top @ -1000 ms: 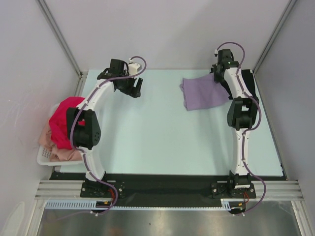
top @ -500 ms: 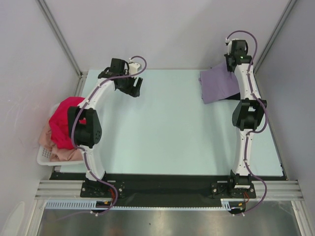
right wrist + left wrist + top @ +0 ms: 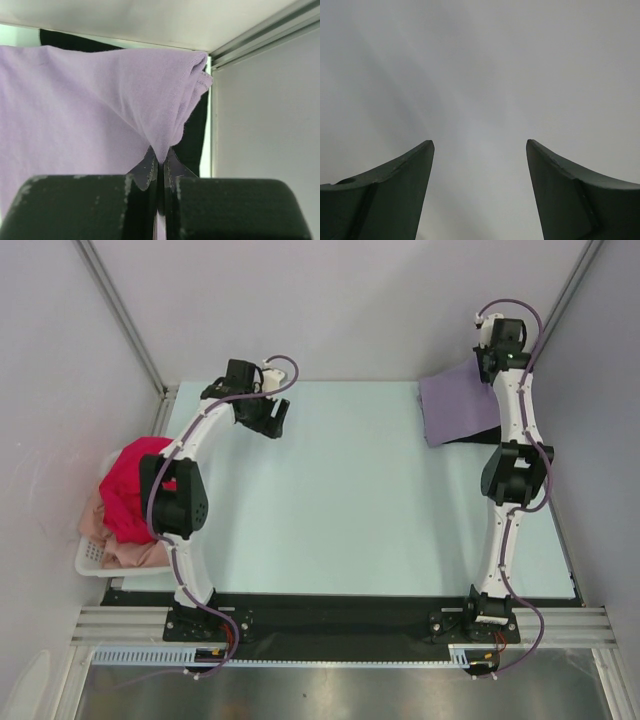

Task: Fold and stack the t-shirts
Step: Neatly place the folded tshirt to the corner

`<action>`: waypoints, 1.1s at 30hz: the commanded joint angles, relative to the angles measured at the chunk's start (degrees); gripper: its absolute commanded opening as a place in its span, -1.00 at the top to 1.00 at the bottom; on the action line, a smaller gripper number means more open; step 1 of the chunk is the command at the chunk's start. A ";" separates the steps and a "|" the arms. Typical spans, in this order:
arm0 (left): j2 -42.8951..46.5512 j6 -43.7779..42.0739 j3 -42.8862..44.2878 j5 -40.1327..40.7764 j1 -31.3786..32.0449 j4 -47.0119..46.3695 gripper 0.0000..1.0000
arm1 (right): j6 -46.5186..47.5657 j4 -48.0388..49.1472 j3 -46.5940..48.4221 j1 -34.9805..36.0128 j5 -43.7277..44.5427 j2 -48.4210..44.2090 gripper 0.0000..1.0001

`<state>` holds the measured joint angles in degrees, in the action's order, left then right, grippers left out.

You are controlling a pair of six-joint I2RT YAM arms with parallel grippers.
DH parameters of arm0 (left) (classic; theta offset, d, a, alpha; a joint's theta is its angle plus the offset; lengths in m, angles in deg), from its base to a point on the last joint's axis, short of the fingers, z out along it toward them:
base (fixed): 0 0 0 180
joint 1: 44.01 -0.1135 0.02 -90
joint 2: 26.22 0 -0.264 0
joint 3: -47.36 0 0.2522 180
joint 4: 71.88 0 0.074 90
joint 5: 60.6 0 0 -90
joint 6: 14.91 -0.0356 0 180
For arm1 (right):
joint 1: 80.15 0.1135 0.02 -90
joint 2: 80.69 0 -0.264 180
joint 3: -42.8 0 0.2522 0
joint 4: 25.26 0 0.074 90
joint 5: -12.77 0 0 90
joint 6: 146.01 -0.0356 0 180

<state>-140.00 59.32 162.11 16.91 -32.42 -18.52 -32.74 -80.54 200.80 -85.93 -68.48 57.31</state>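
The lavender t-shirt (image 3: 455, 410) is found at the far right corner of the desk (image 3: 330, 500), where it is gripped by the right hand (image 3: 161, 167). The hand is clenched on a bunched, doubled edge of the cloth, which is pinched between the closed fingers and raised well above the desk, while the rest of the shirt hangs down from the hand towards the middle of the desk. Beneath and behind it, the black t-shirt (image 3: 75, 40) is seen as a dark strip along the far edge and beside the corner post. The lavender shirt is probably held there so that it can be laid on the black one as a stack, and it is gripped by the folded edge so that the layers are kept together.

The left hand (image 3: 272, 420) is held above the far left part of the desk. It is released, with its fingers spread and nothing between them, and it appears to be kept clear of the corner.

The magenta-red t-shirt (image 3: 135, 475) and the peach-pink t-shirt (image 3: 130, 552) are heaped in the white basket (image 3: 88, 562) off the left edge. They are crumpled and are judged yet to be folded.
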 commanded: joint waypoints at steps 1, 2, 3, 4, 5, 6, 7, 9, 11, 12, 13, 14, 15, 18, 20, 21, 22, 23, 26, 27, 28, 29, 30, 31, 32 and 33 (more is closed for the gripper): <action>-0.39 -1.37 2.19 0.80 0.09 -0.31 -0.60 | 1.78 4.95 3.94 -1.25 -1.01 -3.78 1.00; -0.57 -1.37 2.28 1.06 0.09 -0.39 -0.60 | 1.43 5.22 3.94 -1.42 -1.63 -4.48 1.00; -0.66 -1.46 2.28 1.07 0.09 -0.31 -0.60 | 1.34 5.57 3.85 -1.43 -1.72 -4.66 1.00; -0.66 -1.46 2.28 1.07 0.09 -0.39 -0.60 | 1.52 5.83 3.85 -1.43 -1.29 -4.92 1.00; -0.83 -1.28 2.19 1.07 0.09 -0.39 -0.60 | 1.95 6.27 3.94 -1.51 -1.28 -5.19 1.00; -0.83 -1.37 2.19 1.07 0.09 -0.39 -0.61 | 2.22 6.53 3.94 -1.51 -1.28 -5.37 1.00; -0.92 -1.46 2.19 1.24 0.09 -0.31 -0.60 | 2.48 6.54 3.94 -1.60 -1.37 -5.37 1.00; -1.01 -1.46 2.19 1.42 0.09 -0.48 -0.60 | 3.01 6.89 3.59 -2.12 -1.81 -4.76 1.00; -1.01 -1.54 2.19 1.59 0.09 -0.31 -0.60 | 3.19 6.89 3.15 -2.57 -2.60 -4.05 1.00; -1.10 -1.63 2.11 1.77 0.09 -0.39 -0.60 | 3.10 7.15 2.02 -3.09 -2.51 -3.53 1.00; -1.10 -1.63 2.02 1.86 0.09 -0.39 -0.60 | 3.01 7.67 1.22 -3.44 -2.51 -3.17 1.00; -1.01 -1.63 2.02 1.94 0.09 -0.31 -0.60 | 2.75 8.98 0.52 -3.71 -2.34 -2.91 1.00; -1.10 -1.63 2.02 2.12 0.09 -0.22 -0.60 | 2.49 9.78 0.16 -3.97 -2.08 -2.04 1.00; -1.10 -1.72 1.93 2.47 0.09 -0.04 -0.60 | 2.05 12.42 -0.02 -4.85 -0.23 0.16 1.00; -1.27 -1.72 1.93 2.82 0.09 0.22 -0.61 | 2.13 14.35 -0.10 -5.38 0.73 1.13 1.00; -1.27 -1.98 1.93 3.08 0.09 0.22 -0.60 | 2.22 14.97 -0.10 -5.47 0.83 1.57 1.00; -1.36 -2.25 1.93 3.43 0.09 0.39 -0.60 | 2.48 16.02 -0.19 -5.73 0.74 2.53 1.00; -1.45 -2.42 2.02 3.70 0.09 0.66 -0.61 | 2.49 16.55 -0.11 -5.82 0.48 3.07 1.00; -1.62 -2.95 1.93 5.11 0.09 0.92 -0.61 | 1.61 19.36 -1.59 -6.52 -1.28 3.95 1.00; -1.62 -3.04 1.93 5.28 0.09 0.92 -0.61 | 1.08 20.15 -2.21 -6.78 -1.81 4.04 1.00; -1.71 -3.21 1.93 5.46 0.09 0.92 -0.61 | 0.47 21.20 -2.47 -6.96 -1.98 4.30 1.00; -1.97 -3.04 1.93 5.46 0.09 0.84 -0.61 | -0.32 21.30 -2.48 -7.31 -1.81 5.00 1.00; -1.98 -3.04 2.02 5.55 0.09 0.75 -0.61 | -0.94 21.39 -2.56 -7.40 -1.64 5.35 1.00; -2.15 -2.95 2.02 5.55 0.09 0.75 -0.61 | -1.38 22.00 -2.83 -7.58 -0.68 5.62 0.91; -2.33 -2.86 2.19 5.37 0.09 0.92 -0.61 | -1.73 22.44 -3.26 -7.75 -0.06 5.97 0.74; -2.59 -2.86 2.28 5.29 0.09 1.01 -0.61 | -2.34 22.97 -4.14 -8.02 0.90 6.15 0.50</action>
<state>-141.68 57.44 162.11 21.70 -32.42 -17.69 -33.11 -63.73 196.98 -93.04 -69.92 63.43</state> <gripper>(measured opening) 0.802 0.201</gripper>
